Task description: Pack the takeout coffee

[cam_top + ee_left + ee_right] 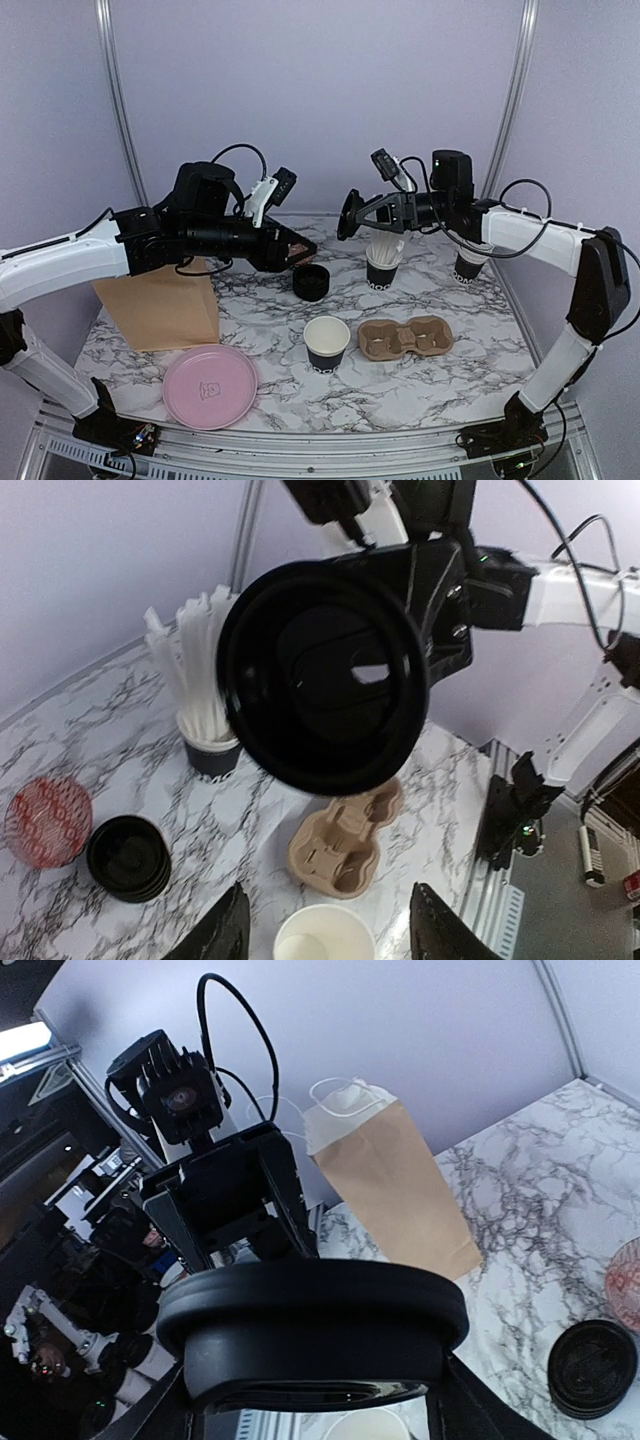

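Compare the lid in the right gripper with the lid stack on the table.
The held lid is single; the lid stack is several nested. The held lid is aloft in the right gripper; the lid stack rests on the table. The held lid stands on edge; the lid stack lies flat. Both are round and black.

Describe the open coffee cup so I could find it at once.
Start at the marble table; near its front middle lies a brown pulp cup carrier. Just left of it stands the coffee cup, black outside, cream inside. Unlike the black cup behind it, it holds no white straws.
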Robot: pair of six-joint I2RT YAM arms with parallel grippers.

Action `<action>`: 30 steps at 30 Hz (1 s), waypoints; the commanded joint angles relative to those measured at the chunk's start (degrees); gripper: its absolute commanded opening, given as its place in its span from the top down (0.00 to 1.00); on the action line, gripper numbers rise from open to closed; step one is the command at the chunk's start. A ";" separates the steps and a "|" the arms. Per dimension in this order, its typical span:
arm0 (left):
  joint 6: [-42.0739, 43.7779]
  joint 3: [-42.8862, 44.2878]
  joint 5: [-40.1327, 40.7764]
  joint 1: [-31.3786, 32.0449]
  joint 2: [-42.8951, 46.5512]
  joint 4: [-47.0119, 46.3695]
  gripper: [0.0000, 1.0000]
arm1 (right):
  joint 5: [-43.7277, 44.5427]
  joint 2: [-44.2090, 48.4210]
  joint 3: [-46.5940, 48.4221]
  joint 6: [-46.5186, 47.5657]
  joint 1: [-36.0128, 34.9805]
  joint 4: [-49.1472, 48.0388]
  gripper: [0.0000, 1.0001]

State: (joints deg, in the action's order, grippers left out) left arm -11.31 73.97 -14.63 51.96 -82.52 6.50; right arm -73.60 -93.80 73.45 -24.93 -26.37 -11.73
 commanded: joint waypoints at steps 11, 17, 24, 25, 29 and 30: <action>0.71 -9.14 19.37 1.20 -9.73 11.06 0.51 | 20.21 4.78 6.52 57.33 0.35 54.47 0.33; 2.72 -7.58 16.84 1.75 -15.54 11.01 0.54 | 26.13 5.29 7.58 62.43 -2.70 60.52 0.33; 3.75 -4.64 12.06 3.49 -20.31 10.51 0.55 | 35.33 4.76 7.58 66.84 -11.00 64.61 0.33; 3.80 -4.22 11.48 3.76 -20.92 10.47 0.55 | 35.56 4.64 7.66 67.05 -11.64 64.90 0.33; 4.01 -2.71 9.54 4.77 -23.02 10.40 0.55 | 35.96 3.94 8.49 67.93 -13.34 66.37 0.33; 4.04 -2.51 9.15 4.99 -23.37 10.34 0.56 | 36.10 3.81 8.66 67.99 -13.56 66.53 0.33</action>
State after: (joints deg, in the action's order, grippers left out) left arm -8.27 69.38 -2.48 56.01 -104.20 16.53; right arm -39.88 -89.67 78.98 40.77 -39.07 51.94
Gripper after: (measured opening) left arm 0.447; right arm 0.689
